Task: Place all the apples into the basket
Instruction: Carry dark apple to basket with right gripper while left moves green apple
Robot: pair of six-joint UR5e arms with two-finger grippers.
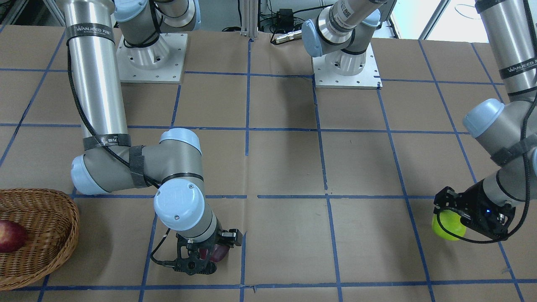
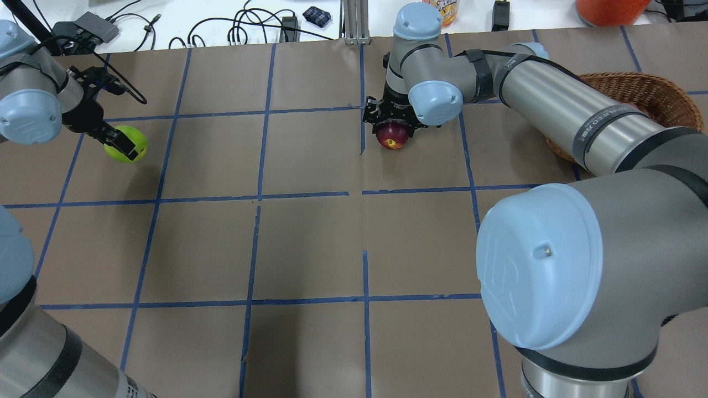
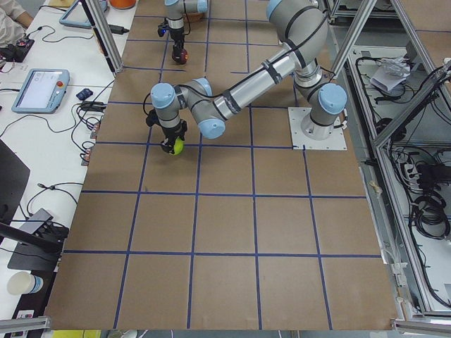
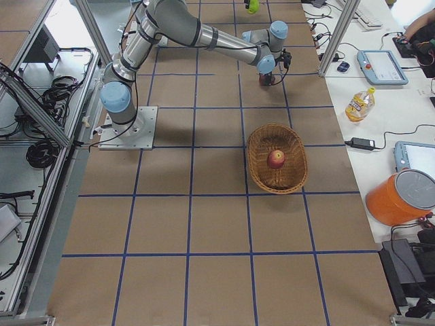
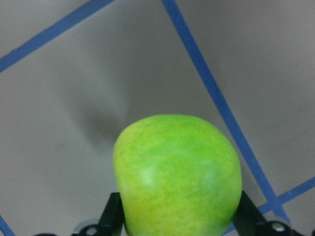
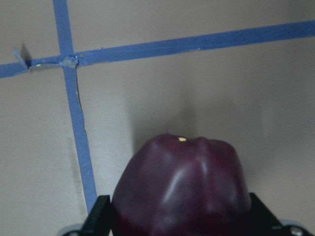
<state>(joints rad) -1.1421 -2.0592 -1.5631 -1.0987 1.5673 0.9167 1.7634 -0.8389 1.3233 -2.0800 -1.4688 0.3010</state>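
My left gripper [image 2: 126, 146] is shut on the lime green apple [image 2: 136, 140] over the table's far left part; the pair also shows in the front view, gripper [image 1: 452, 219] and apple [image 1: 445, 230]. In the left wrist view the green apple [image 5: 177, 172] sits between both fingers. My right gripper [image 2: 392, 128] is closing on the maroon apple [image 2: 392, 139] with a yellowish patch, near the far middle; the apple fills the right wrist view [image 6: 179, 187]. The wicker basket [image 1: 50, 209] stands to the right gripper's side with the red apple [image 1: 10, 235] in it.
Blue tape lines split the brown table into squares. The two arm bases [image 1: 151, 58] [image 1: 346, 63] stand on white plates at the robot's edge. My right upper arm [image 2: 569, 105] reaches past the basket. Cables and devices lie beyond the far edge.
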